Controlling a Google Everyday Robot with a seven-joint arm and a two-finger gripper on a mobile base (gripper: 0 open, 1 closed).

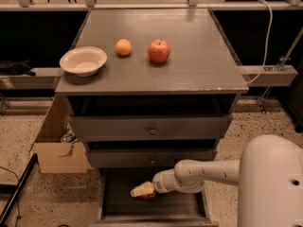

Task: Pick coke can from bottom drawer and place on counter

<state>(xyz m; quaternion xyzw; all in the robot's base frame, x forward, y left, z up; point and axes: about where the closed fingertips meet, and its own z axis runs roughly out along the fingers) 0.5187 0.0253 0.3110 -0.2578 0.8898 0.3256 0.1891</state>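
Currently the hand (pixel 142 190) sits low inside the open bottom drawer (pixel 116 206), right on the coke can (pixel 150 196), and I can't tell whether it's gripping or only touching. A weak hold could let the can slip out. It could also clip the middle drawer (pixel 151 159) on the lift toward the surface (pixel 199 65).

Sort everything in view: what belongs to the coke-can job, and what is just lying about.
Job:
coke can, in the bottom drawer
end effector, down in that drawer at the can
counter, the drop-off

Lying about:
bowl, orange and apple on the counter
cardboard box on the floor
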